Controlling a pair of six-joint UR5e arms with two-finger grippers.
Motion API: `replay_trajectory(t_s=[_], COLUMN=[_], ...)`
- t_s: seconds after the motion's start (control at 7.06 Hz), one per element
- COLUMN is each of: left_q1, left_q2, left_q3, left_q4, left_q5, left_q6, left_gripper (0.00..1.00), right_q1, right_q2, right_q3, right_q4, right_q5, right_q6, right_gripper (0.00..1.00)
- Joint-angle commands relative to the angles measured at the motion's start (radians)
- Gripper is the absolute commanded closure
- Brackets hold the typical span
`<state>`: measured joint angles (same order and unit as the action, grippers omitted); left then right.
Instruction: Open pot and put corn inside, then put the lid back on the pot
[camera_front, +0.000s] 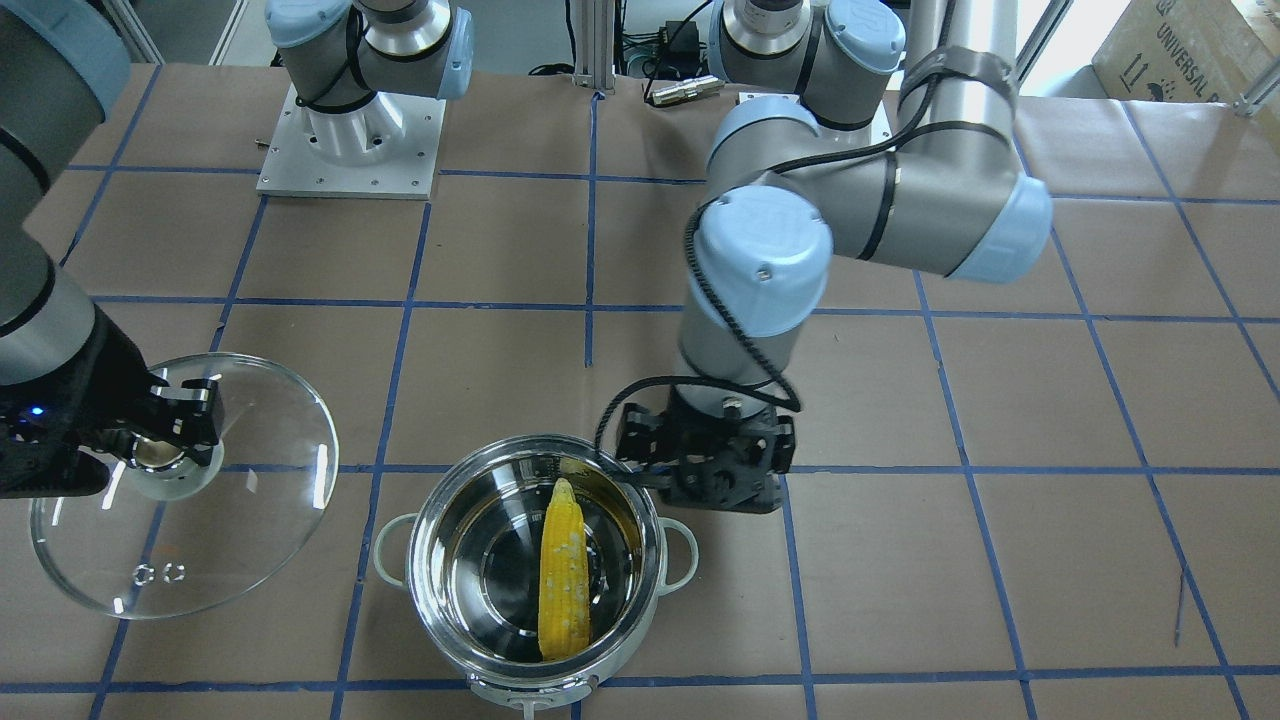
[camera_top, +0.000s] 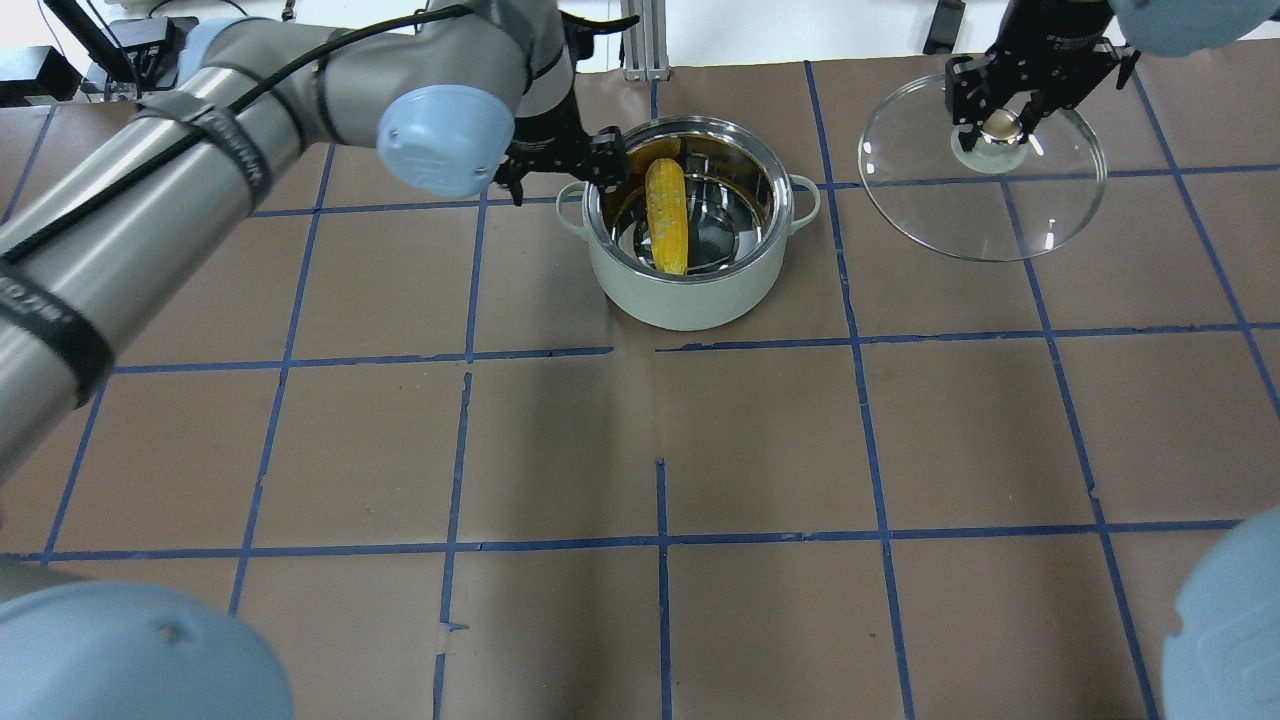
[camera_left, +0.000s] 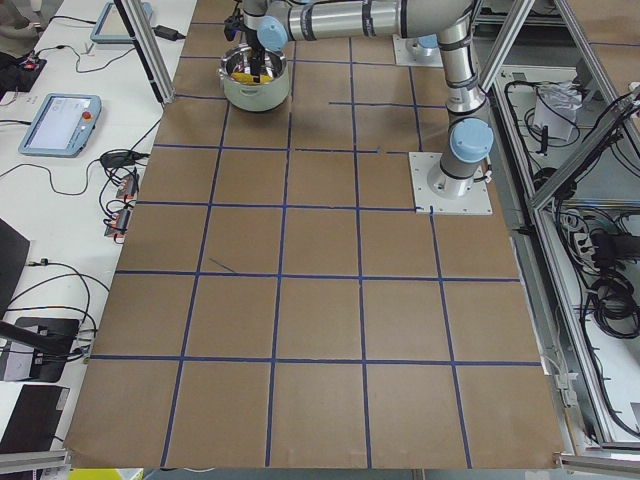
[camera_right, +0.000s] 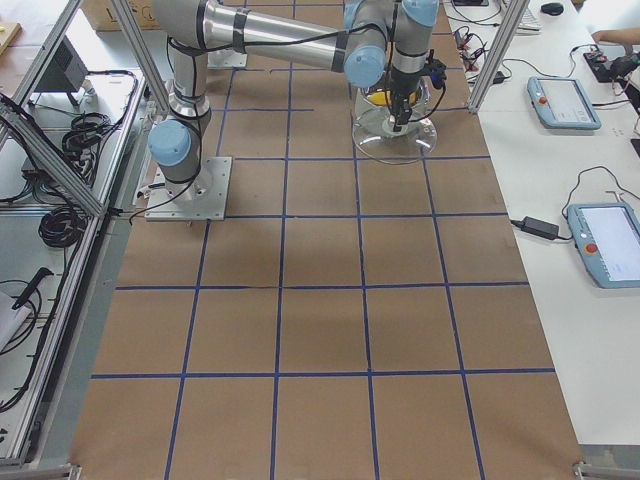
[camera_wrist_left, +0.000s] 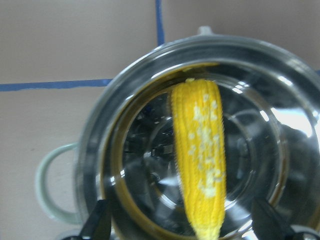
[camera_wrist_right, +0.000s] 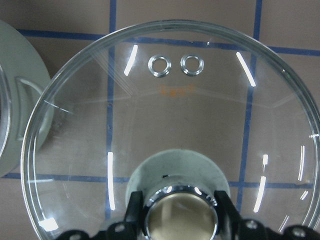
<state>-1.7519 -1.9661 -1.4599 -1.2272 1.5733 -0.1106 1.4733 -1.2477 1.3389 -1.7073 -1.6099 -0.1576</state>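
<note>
The steel pot (camera_front: 416, 560) stands open on the brown table, also in the overhead view (camera_top: 690, 295). The yellow corn (camera_front: 563, 570) lies inside it, leaning on the wall, tip towards the robot; it also shows in the overhead view (camera_top: 666, 215) and the left wrist view (camera_wrist_left: 200, 155). My left gripper (camera_front: 700, 470) is open and empty, above the pot's rim (camera_wrist_left: 95, 165) at its left handle. My right gripper (camera_top: 990, 125) is shut on the knob of the glass lid (camera_top: 1000, 210), held tilted beside the pot (camera_wrist_right: 175, 125).
Blue tape lines grid the brown table. The right arm's base plate (camera_front: 350, 150) sits at the robot's side. Tablets (camera_right: 565, 100) and cables lie on the white side bench beyond the pot. The left arm's elbow (camera_front: 900, 210) hangs over the table behind the pot.
</note>
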Motion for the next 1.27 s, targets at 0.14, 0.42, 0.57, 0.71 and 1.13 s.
replay_trajectory(t_s=[0.14, 0.42, 0.57, 0.71, 1.13], left_q1=[0.124, 0.134, 0.134, 0.134, 0.132], left_q2=[0.176, 0.177, 0.182, 0.182, 0.171], left_q3=[-0.2, -0.168, -0.124, -0.067, 0.104], left_q4=[-0.005, -0.003, -0.02, -0.146, -0.347], left_q5=[-0.001, -0.01, 0.005, 0.005, 0.007], left_q6=[0.028, 0.022, 0.026, 0.026, 0.026], left_gripper=[0.0, 0.0, 0.0, 0.0, 0.0], right_q1=[0.169, 0.289, 0.306, 0.317, 0.375], right_q2=[0.066, 0.204, 0.279, 0.321, 0.35], right_q3=[-0.078, -0.223, -0.318, -0.38, -0.368], right_q4=[-0.018, -0.026, 0.0, 0.032, 0.037], right_q5=[0.069, 0.05, 0.062, 0.062, 0.051], right_q6=[0.261, 0.39, 0.418, 0.459, 0.501], right_gripper=[0.92, 0.92, 0.92, 0.92, 0.92])
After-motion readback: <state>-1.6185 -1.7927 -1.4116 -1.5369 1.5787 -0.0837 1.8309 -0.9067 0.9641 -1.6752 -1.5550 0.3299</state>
